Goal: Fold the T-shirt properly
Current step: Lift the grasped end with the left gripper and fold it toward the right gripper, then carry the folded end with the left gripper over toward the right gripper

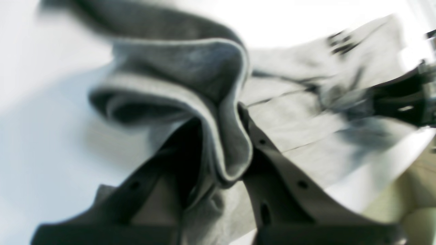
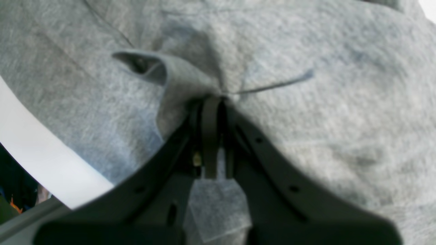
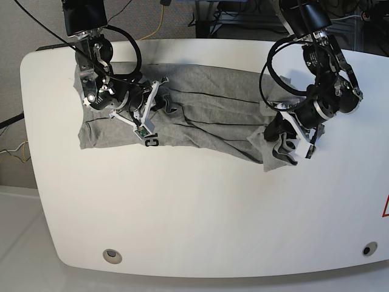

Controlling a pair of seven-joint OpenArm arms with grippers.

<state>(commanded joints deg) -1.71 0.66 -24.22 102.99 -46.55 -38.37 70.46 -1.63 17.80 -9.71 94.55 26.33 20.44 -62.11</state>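
Both claws are clamped on the T-shirt (image 3: pixel 200 112): left gripper (image 3: pixel 281 141) pinches a raised bunch near the shirt's right end; right gripper (image 3: pixel 148 109) nips cloth near the black print; the shirt's long axis runs between the 2.

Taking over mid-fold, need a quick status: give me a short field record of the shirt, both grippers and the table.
T-shirt: grey, spread widthwise across the table, wrinkled, partly doubled over, black print showing at its near edge
left gripper: shut on a bunched fold of the T-shirt, lifted off the table
right gripper: shut on a pinch of the T-shirt
table: white, near half bare
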